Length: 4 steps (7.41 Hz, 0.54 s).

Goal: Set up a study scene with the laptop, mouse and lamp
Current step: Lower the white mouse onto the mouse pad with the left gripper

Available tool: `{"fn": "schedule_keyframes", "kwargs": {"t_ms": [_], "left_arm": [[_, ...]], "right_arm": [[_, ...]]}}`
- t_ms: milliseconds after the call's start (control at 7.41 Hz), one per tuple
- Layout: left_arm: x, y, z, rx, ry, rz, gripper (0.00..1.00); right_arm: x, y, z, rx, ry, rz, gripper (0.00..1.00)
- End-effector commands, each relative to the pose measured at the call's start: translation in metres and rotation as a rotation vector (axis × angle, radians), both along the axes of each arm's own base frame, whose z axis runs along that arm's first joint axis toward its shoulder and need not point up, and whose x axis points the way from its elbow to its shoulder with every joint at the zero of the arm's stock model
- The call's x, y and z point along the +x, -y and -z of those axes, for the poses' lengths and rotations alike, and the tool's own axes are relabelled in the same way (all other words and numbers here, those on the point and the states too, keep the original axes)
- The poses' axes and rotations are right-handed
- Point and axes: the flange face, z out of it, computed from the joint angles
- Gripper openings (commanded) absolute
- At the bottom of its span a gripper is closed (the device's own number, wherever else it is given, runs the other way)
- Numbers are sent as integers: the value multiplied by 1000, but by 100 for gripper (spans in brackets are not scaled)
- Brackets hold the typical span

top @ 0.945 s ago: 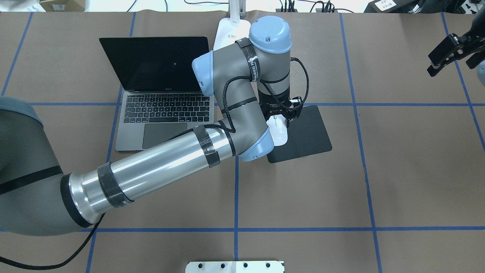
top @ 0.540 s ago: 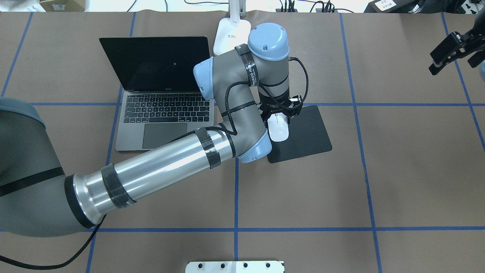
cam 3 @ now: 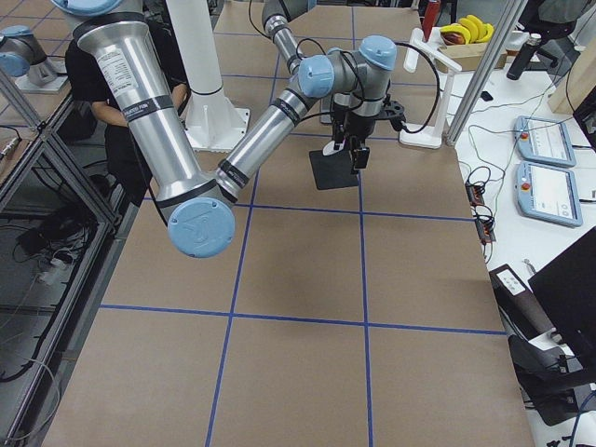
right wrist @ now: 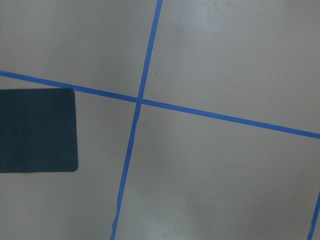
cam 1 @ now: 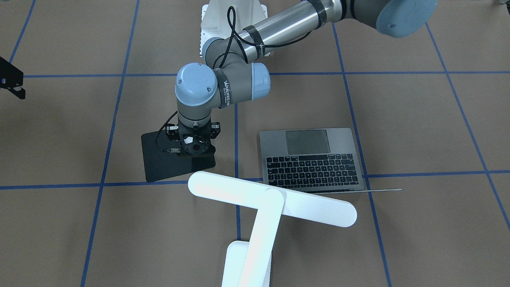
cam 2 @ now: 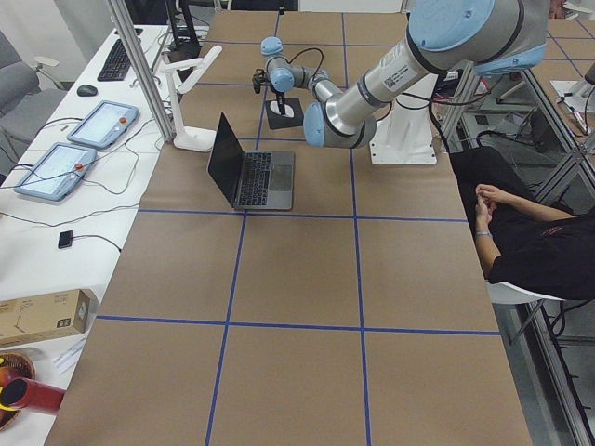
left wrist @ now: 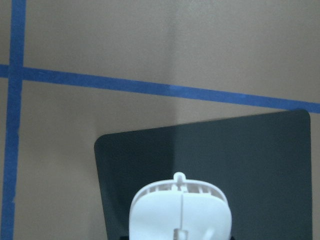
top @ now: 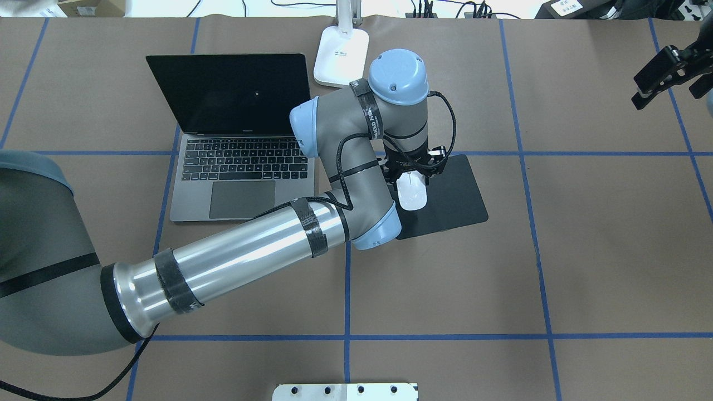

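Observation:
The open dark-grey laptop [top: 239, 172] sits at the far left of centre, also in the front view [cam 1: 312, 159]. The white lamp's base [top: 341, 50] stands behind it; its T-shaped head [cam 1: 271, 199] hangs over the table. My left gripper [top: 411, 174] is shut on the white mouse [top: 413, 195], holding it just over the left part of the black mat [top: 454, 195]. The left wrist view shows the mouse [left wrist: 180, 212] close up above the mat [left wrist: 250, 150]. My right gripper [top: 671, 75] is open and empty at the far right edge.
My white bolted pedestal [top: 345, 391] is at the near edge. The mat also shows in the right wrist view [right wrist: 35, 130]. A seated person [cam 2: 530, 242] is beside the table. Tablets [cam 2: 102, 123] lie on a side bench.
My left wrist has come down slightly, lowering the mouse over the mat. The right gripper has not moved.

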Motion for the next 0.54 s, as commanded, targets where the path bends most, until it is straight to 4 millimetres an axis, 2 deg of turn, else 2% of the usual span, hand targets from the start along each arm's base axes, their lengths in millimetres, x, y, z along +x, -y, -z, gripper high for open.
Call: {"fn": "schedule_keyframes", "kwargs": {"t_ms": [0,135,270,405], "left_arm": [[3,-3,-1,3,0,0,63],[3,-3,0,10,-4,-3,82],[4,-5,1,12,-4,-7,88],[5,-8,3,17,-8,-14,92]], "right_arm": [[1,0,1,2,2,-1,100],[1,0,1,-1,1,-3,100],[10,6,-3,-16,8,-20,100],[10,10,-3,-25,40,-10,100]]}}
